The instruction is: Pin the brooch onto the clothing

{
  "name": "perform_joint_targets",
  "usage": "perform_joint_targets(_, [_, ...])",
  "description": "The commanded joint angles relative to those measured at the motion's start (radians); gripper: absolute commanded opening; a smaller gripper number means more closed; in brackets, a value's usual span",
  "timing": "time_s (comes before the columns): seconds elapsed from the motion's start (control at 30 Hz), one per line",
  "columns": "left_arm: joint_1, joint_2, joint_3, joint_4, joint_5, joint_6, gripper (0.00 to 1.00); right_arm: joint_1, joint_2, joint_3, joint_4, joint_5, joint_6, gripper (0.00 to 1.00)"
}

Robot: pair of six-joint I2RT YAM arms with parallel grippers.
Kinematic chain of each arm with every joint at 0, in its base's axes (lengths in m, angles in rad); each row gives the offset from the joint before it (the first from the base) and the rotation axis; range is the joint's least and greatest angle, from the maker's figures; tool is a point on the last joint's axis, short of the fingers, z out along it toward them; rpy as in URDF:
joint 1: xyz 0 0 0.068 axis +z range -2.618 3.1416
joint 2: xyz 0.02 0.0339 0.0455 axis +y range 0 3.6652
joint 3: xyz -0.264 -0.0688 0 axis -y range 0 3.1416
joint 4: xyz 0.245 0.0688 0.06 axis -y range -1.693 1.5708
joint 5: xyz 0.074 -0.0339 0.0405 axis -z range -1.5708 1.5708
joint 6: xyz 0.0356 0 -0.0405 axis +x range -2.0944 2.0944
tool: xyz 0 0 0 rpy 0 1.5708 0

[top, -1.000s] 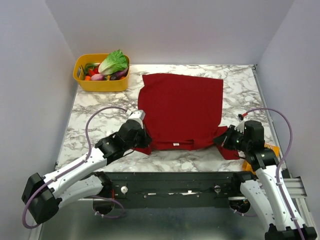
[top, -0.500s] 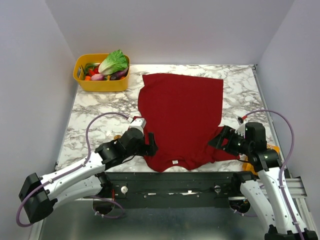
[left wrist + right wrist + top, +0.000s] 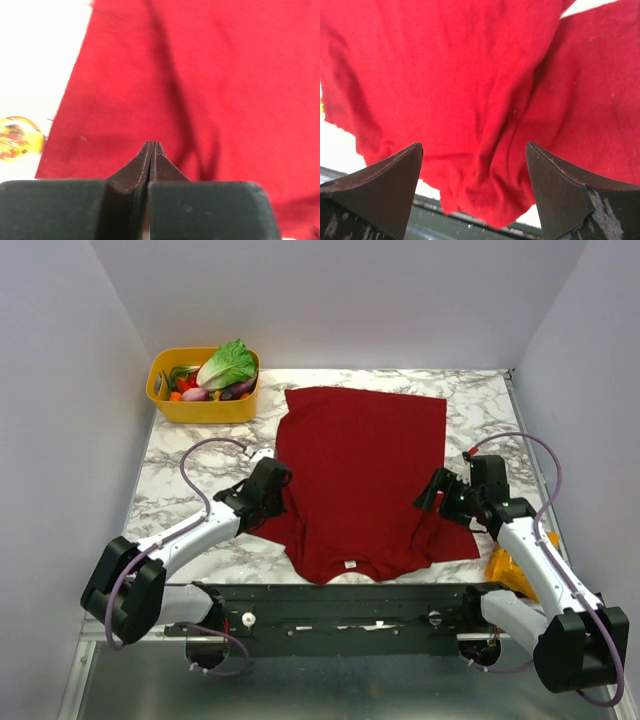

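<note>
We take this for a robotics lab, a test cell rather than a home. Bare pale walls [image 3: 60,390] box in a marble-patterned table [image 3: 480,410] on three sides. A left arm [image 3: 190,535] and a right arm [image 3: 530,555] are bolted to a black metal rail [image 3: 340,597] at its near edge, with purple cables [image 3: 205,445] looping off them. On the table a red shirt [image 3: 360,470] lies spread flat near a yellow tub [image 3: 200,408] of vegetables [image 3: 226,365], a pairing no kitchen or shop would show.

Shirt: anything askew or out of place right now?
The shirt lies slightly crooked, both sleeves bunched and creased toward the near edge. The brooch sits on the table beside it, not on it.
</note>
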Motion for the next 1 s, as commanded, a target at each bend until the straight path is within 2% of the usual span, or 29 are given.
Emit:
perform_joint_targets(0.0, [0.081,0.070,0.036,0.051,0.015,0.049,0.00,-0.008,0.050,0.014,0.120,0.067,-0.008,0.89])
perform_joint_targets(0.07, [0.095,0.119,0.047,0.073,0.034,0.063,0.00,-0.008,0.074,0.020,0.125,0.111,-0.013,0.81])
perform_joint_targets(0.1, [0.104,0.133,0.056,0.079,0.037,0.064,0.00,-0.008,0.079,0.024,0.123,0.134,-0.016,0.60])
perform_joint_targets(0.17, [0.118,0.182,0.068,0.113,0.059,0.076,0.00,-0.008,0.088,0.022,0.117,0.226,-0.005,0.32])
perform_joint_targets(0.2, [0.133,0.197,0.074,0.128,0.076,0.081,0.00,-0.010,0.102,0.024,0.110,0.260,0.002,0.13])
perform_joint_targets(0.27, [0.156,0.258,0.088,0.159,0.134,0.096,0.00,-0.008,0.127,0.046,0.075,0.339,0.016,0.00])
perform_joint_targets(0.57, [0.283,0.397,0.139,0.114,0.186,0.107,0.00,-0.010,0.443,0.204,-0.156,0.479,0.104,0.00])
perform_joint_targets(0.97, [0.399,0.228,0.019,0.058,0.131,0.047,0.00,-0.010,0.581,0.205,-0.117,0.424,0.102,0.00])
